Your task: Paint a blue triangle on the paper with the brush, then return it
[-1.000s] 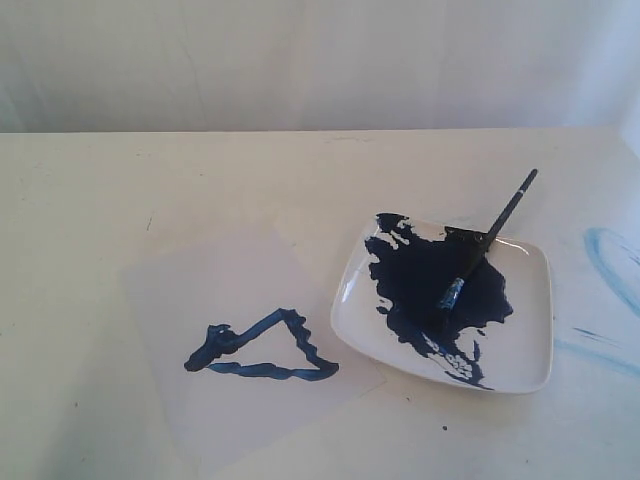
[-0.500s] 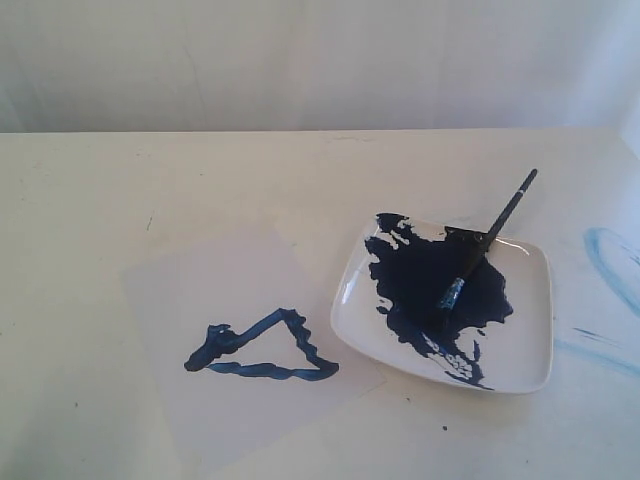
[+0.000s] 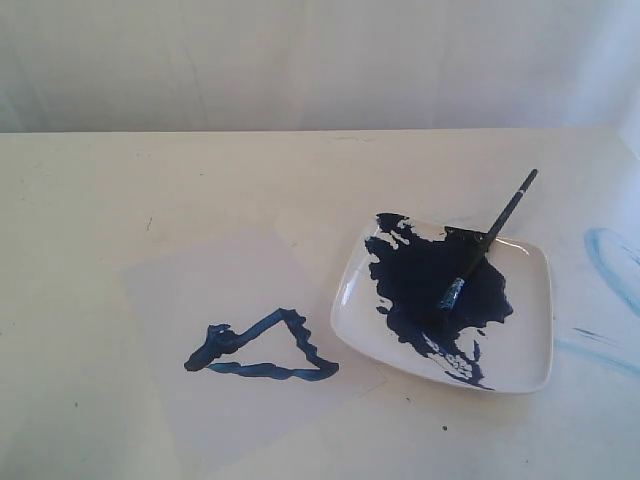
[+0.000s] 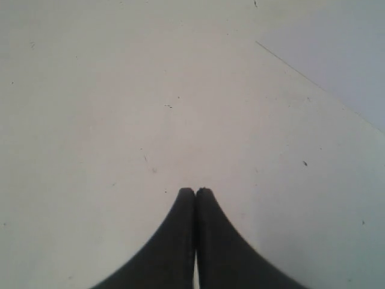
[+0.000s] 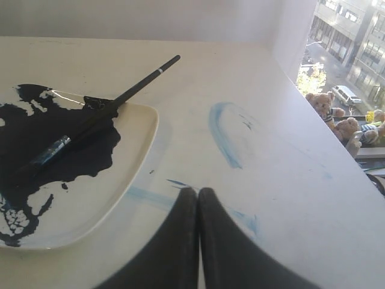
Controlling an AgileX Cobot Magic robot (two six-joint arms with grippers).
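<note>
A wobbly blue triangle [image 3: 262, 347] is painted on the paper [image 3: 215, 300], left of the square white plate [image 3: 525, 340]. The brush [image 3: 488, 240] lies tilted on the plate's far rim, its blue tip resting in the dark paint pool [image 3: 425, 285]; the same brush [image 5: 102, 114] shows in the right wrist view. Neither arm appears in the exterior view. My right gripper [image 5: 198, 191] is shut and empty, over the table beside the plate [image 5: 129, 174]. Above bare table, my left gripper [image 4: 195, 191] is shut with nothing in it.
Pale blue smears [image 3: 610, 265] mark the table right of the plate, also the smears [image 5: 222, 135] in the right wrist view. The table's edge [image 5: 325, 120] runs beside a window with soft toys [image 5: 337, 117] beyond it.
</note>
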